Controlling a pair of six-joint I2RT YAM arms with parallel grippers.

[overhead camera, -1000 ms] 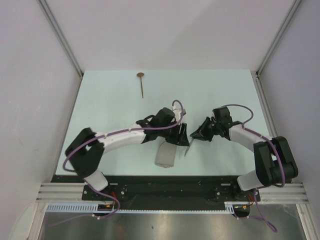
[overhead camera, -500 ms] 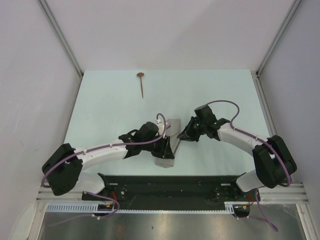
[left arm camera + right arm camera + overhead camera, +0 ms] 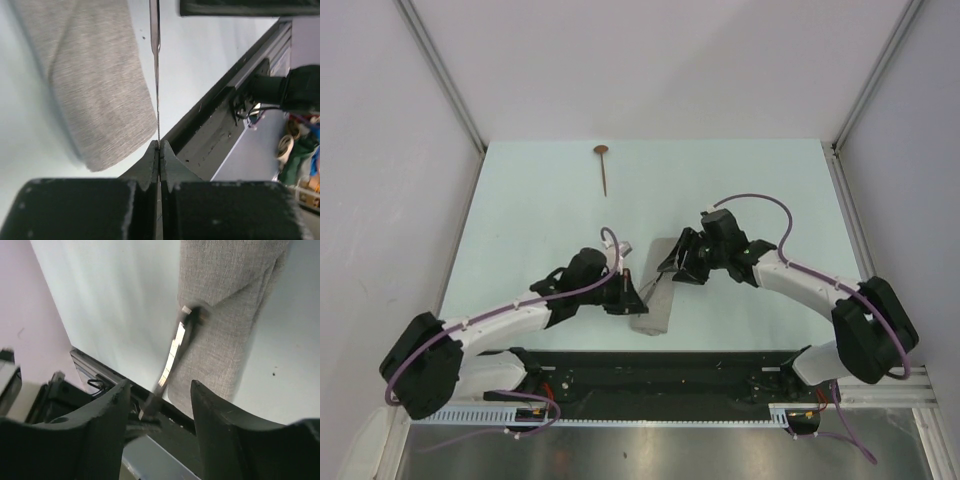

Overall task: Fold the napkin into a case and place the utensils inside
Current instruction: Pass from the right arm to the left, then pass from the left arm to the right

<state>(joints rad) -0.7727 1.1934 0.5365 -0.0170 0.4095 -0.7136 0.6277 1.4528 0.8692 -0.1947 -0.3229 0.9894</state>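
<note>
The napkin lies folded into a narrow grey-beige case near the table's front edge, also seen in the left wrist view and the right wrist view. My left gripper is shut on one end of the silver knife, which runs edge-on away from the jaws beside the napkin. My right gripper stands open around the knife's other end, its fingers apart from the blade. The copper-bowled spoon lies alone near the far edge of the table, a little left of centre.
A black rail with the arm bases runs along the table's front edge, close to the napkin's near end. White walls with metal posts enclose the table on three sides.
My left gripper has shut on the knife and my right gripper has opened off it. Both grippers have shifted left, with the left arm drawing back and left.
</note>
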